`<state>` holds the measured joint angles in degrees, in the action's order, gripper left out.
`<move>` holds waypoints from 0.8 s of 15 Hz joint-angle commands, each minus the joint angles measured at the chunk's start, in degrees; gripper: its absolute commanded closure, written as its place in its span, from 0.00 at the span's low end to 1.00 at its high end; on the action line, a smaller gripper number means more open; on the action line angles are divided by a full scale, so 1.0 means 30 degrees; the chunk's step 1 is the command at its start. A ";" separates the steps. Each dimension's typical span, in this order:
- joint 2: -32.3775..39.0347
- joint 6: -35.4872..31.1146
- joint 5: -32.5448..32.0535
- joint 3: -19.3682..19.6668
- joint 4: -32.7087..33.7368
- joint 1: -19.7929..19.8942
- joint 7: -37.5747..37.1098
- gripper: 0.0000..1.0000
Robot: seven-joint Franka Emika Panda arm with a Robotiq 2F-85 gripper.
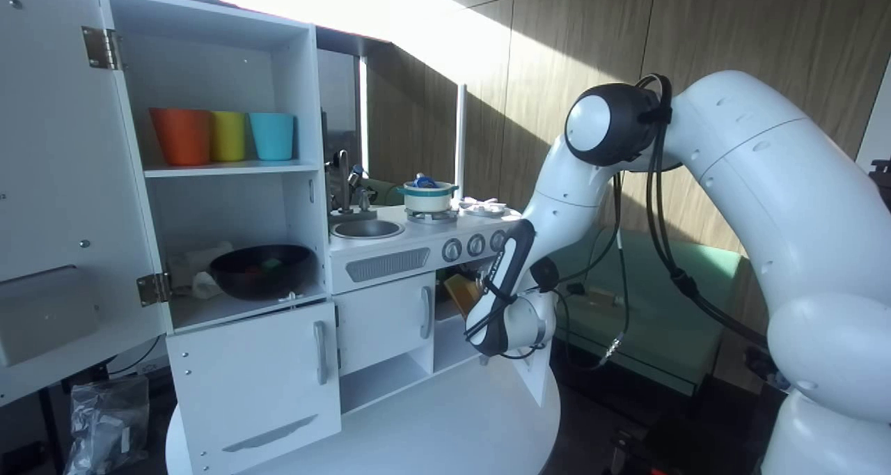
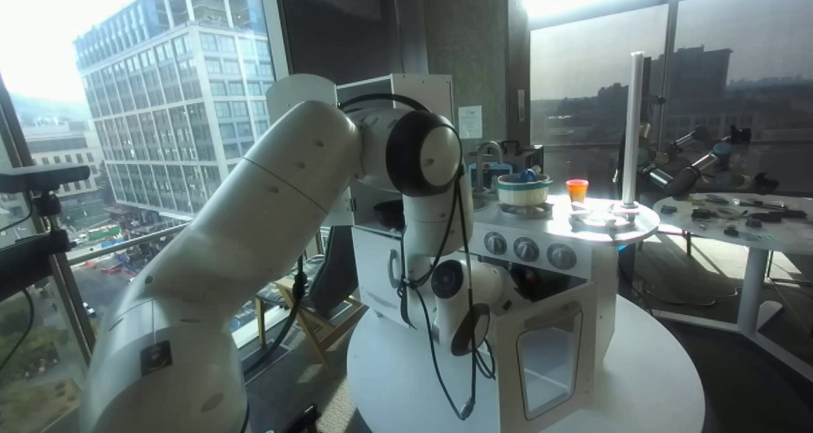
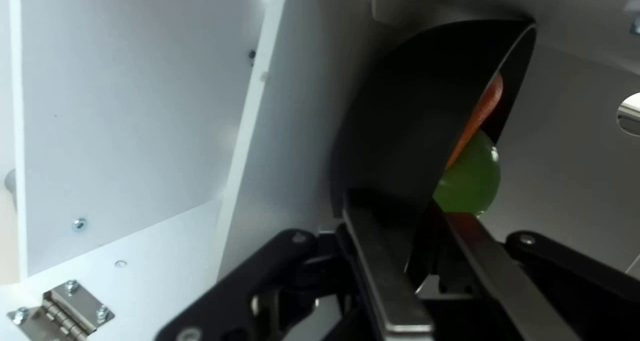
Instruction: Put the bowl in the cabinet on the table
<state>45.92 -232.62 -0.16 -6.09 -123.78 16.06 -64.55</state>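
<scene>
Got bowl between fingers at the rim, not gripped yet. Closing fingers, still part open, one outside the wall, one inside. See green ball and orange thing in the bowl, side by side. Located inside cabinet, just beside white shelf, with underside toward the shelf and mouth turned away in wrist view. Can't tell whether touching the shelf or just clear.

Reaching with arm into cabinet below the knobs in both exterior views. Can't make out the fingers there, screened by the wrist. Also have windowed door swung open in an exterior view. Have cabinet standing on table.

Up top, see pot on burner, with something blue in it. In tall unit, see orange cup, yellow cup and blue cup in a row on the upper level; below, wide black bowl, with bits inside too small to name. See yellow thing in cabinet just beside the wrist in an exterior view, partly hidden, can't identify.
</scene>
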 commanded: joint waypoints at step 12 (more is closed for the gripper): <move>-0.2512 0.1759 0.4000 0.0447 -0.2935 -0.0745 0.2600 0.85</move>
<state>43.29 -229.54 7.54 -5.72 -128.16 15.62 -59.47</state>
